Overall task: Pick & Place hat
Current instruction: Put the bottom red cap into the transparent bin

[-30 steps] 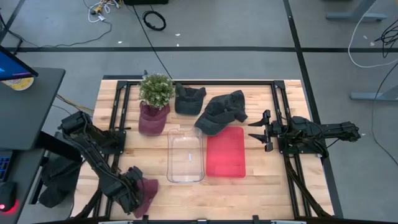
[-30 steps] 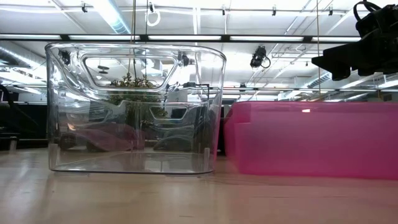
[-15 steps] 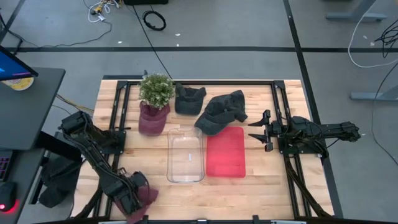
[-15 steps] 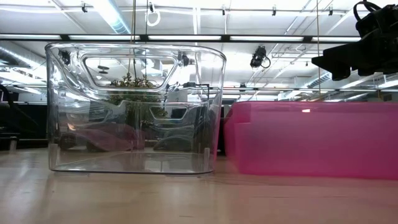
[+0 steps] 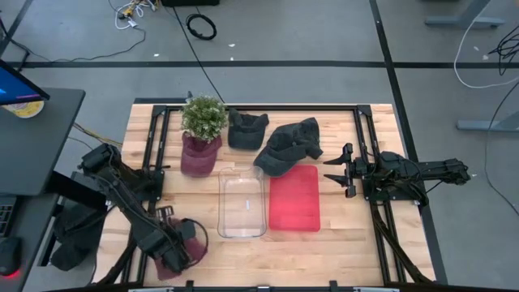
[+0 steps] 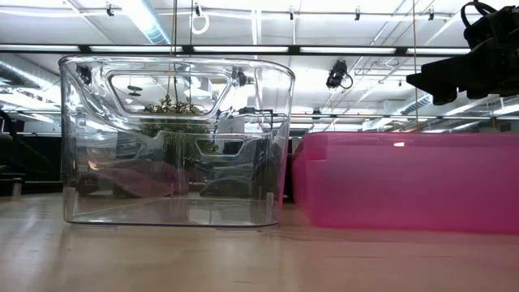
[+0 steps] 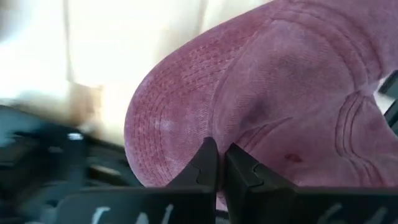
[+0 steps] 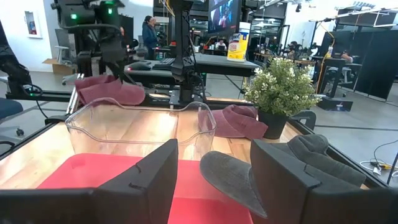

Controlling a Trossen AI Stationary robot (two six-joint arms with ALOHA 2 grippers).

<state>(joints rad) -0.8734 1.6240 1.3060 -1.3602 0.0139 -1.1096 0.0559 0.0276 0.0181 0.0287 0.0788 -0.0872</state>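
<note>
A maroon hat (image 5: 188, 242) sits at the table's near left corner with my left gripper (image 5: 173, 256) shut on it. The left wrist view shows its stitched brim (image 7: 163, 112) and crown (image 7: 292, 81). The right wrist view shows this hat (image 8: 107, 91) beyond the clear bin. A second maroon hat (image 5: 200, 156) lies against the plant pot. Two dark grey hats (image 5: 247, 128) (image 5: 290, 144) lie at the far side. My right gripper (image 5: 334, 172) hovers open at the right, nothing between its fingers (image 8: 144, 177). My left gripper pinches the maroon hat at its edge, where brim meets crown (image 7: 214, 134), between its two shut fingers (image 7: 202, 163). The hat spreads away from the fingertips. Whether it is clear of the table I cannot tell.
A clear plastic bin (image 5: 242, 203) stands mid-table with a pink tray (image 5: 294, 199) beside it on the right. A potted plant (image 5: 203, 118) stands at the far left. Black frame rails (image 5: 154, 154) run along both sides. A person stands in the room beyond.
My left gripper has shifted and turned at the near left corner. The maroon hat has moved with it, first toward the near edge and then back toward the far side, and now is held turned about in the gripper.
</note>
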